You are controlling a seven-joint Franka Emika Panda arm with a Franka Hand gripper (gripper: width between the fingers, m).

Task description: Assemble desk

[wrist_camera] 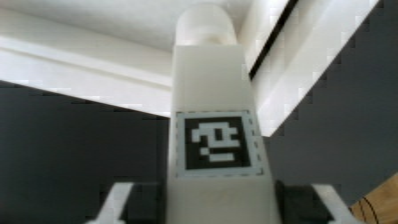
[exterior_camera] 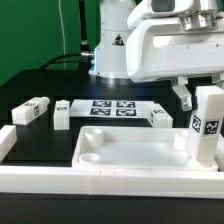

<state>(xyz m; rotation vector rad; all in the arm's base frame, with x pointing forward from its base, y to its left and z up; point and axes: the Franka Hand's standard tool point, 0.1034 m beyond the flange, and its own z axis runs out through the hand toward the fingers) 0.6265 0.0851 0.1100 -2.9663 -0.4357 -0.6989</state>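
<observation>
The white tray-like tabletop [exterior_camera: 125, 152] lies flat in the middle of the table. My gripper [exterior_camera: 203, 100] is shut on a white block leg [exterior_camera: 207, 125] and holds it upright over the tabletop's corner at the exterior view's right. The leg's lower end is at the tabletop's rim; I cannot tell whether it is seated. In the wrist view the leg [wrist_camera: 217, 110] with its square tag runs up between the jaws of my gripper [wrist_camera: 222, 208], whose dark pads lie against its sides. Three more legs lie on the table behind the tabletop: two on the left [exterior_camera: 35, 110] [exterior_camera: 62, 114] and one on the right [exterior_camera: 160, 117].
The marker board [exterior_camera: 112, 108] lies flat behind the tabletop. A long white border rail [exterior_camera: 90, 183] runs along the front and turns up the exterior view's left side [exterior_camera: 6, 146]. The robot's base [exterior_camera: 110, 50] stands at the back.
</observation>
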